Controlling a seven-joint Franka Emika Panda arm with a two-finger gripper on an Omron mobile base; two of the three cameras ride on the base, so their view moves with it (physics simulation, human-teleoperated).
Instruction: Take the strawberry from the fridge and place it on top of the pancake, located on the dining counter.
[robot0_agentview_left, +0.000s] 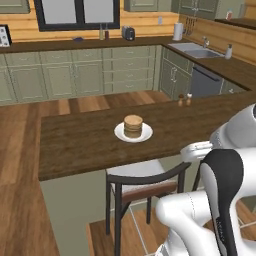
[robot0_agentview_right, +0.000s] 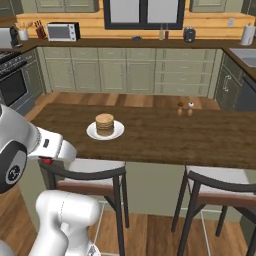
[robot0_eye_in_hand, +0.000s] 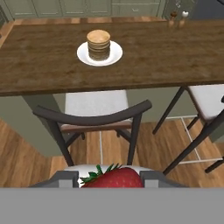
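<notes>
Red strawberry (robot0_eye_in_hand: 114, 178) clamped between the end effector's (robot0_eye_in_hand: 111, 180) fingers, short of the pancake (robot0_eye_in_hand: 98, 45).

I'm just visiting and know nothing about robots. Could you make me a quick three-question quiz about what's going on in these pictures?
1. True or false: the gripper is shut on the small red strawberry.
2. What does the short stack of round tan-brown pancakes rest on? A) a small round white plate B) a grey-seated stool C) the wooden floor
3. Fill in: the plate stands on the long dark-brown wooden ____ counter.

Key: 1 true; 2 A; 3 dining.
</notes>
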